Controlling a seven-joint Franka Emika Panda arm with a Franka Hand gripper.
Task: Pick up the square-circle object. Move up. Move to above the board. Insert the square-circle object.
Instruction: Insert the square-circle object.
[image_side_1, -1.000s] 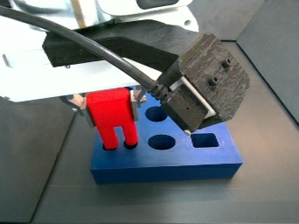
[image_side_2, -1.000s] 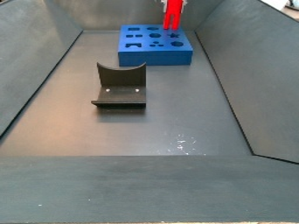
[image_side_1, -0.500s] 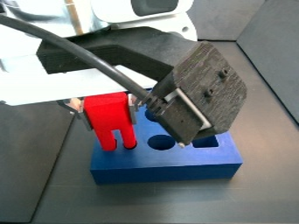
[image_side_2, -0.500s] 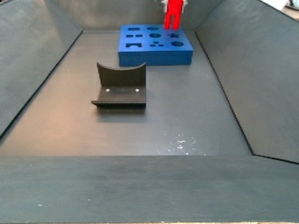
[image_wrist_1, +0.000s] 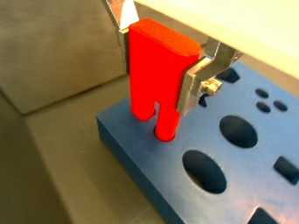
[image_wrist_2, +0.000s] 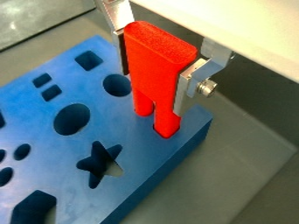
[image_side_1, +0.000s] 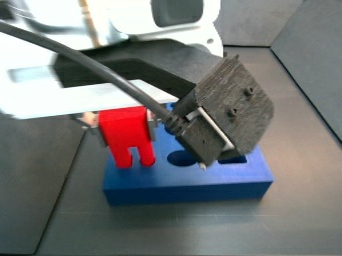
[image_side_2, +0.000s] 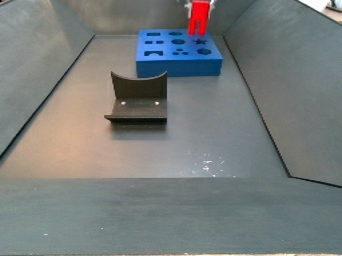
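Above the board (image_wrist_2: 70, 149), at its corner, the hand (image_wrist_2: 158, 54) clamped on the square-circle object (image_wrist_2: 158, 74). Slightly lower than a moment ago, legs near the surface. Insertion probably just starting.

- Square-circle object (image_wrist_1: 158, 74): bright red, plain, above the board.
- Board (image_wrist_2: 70, 166): saturated blue, patterned with darker cut-out holes.
- Gripper (image_wrist_2: 158, 61): silver fingers (image_wrist_1: 208, 72) flanking the red block over the board.
- Fixture (image_side_2: 136, 98): dark grey-black, near the board.
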